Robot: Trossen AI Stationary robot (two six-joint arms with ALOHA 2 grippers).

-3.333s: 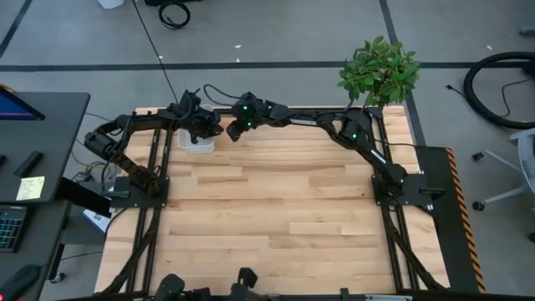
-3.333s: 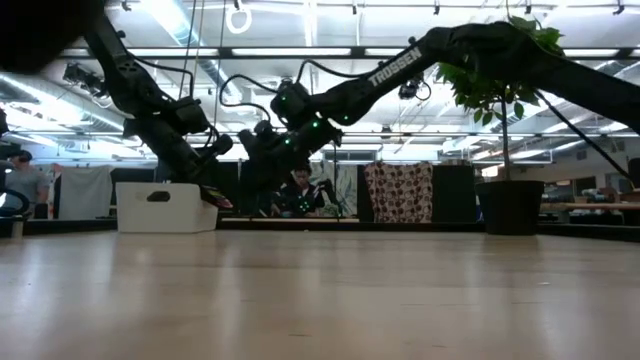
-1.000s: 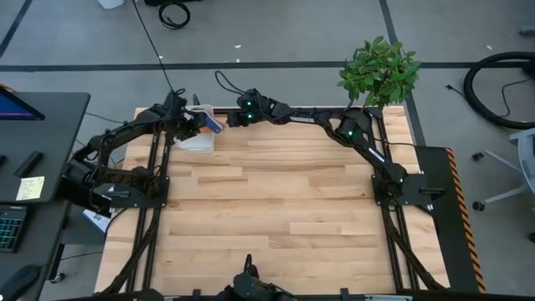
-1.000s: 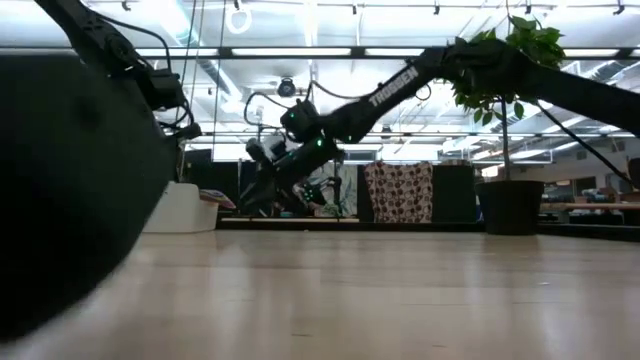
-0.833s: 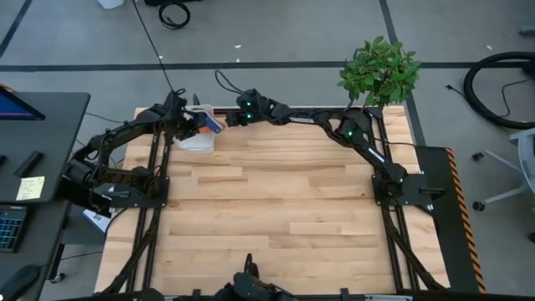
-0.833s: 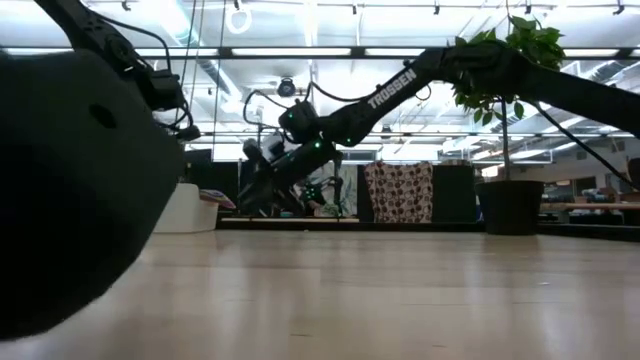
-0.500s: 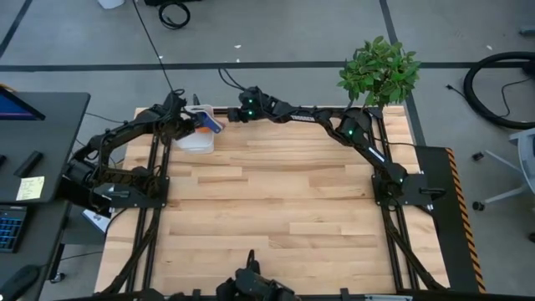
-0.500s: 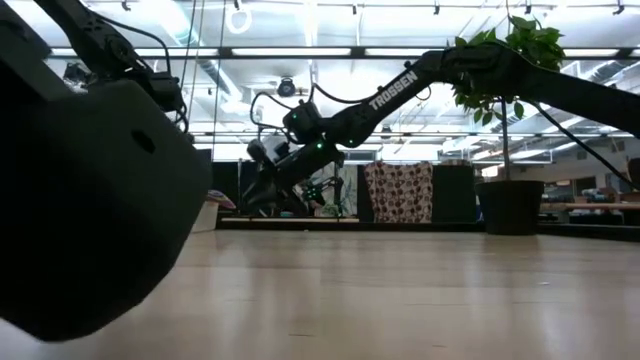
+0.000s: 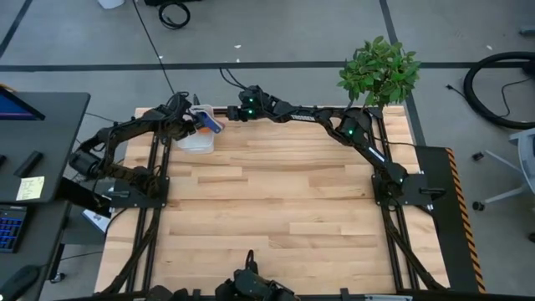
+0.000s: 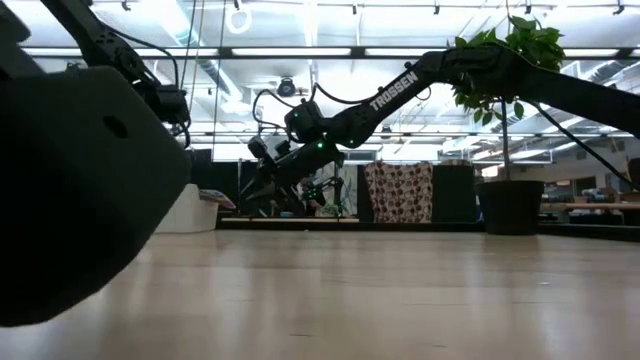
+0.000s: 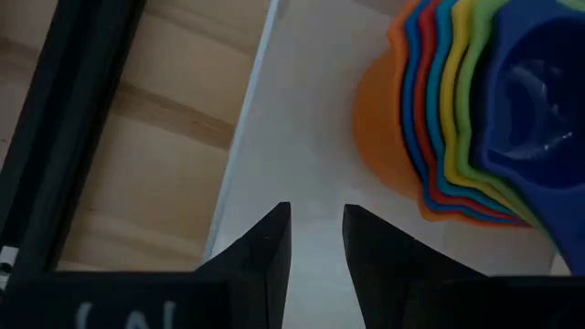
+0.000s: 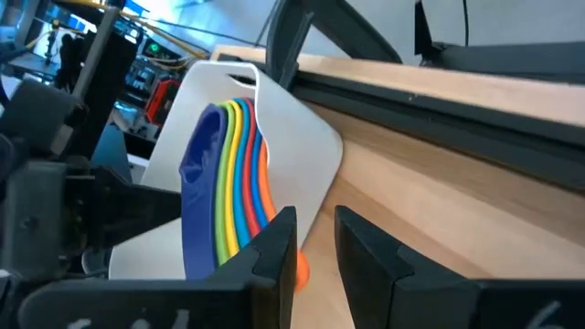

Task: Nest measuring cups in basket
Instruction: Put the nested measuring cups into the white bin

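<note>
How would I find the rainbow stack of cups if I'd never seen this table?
Start at the leafy plant on the wooden table's far edge, then follow that edge to the other corner, where a small white basket sits. The measuring cups are nested inside it: orange, red, yellow, green and blue bowls, with the dark blue cup innermost. Nothing else there is so colourful.

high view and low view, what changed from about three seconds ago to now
Both arms drew back from over the basket: the left gripper toward its left side, the right gripper toward the table's far edge. That uncovered the nested measuring cups in the basket. Neither gripper holds anything. The plant stayed put.
</note>
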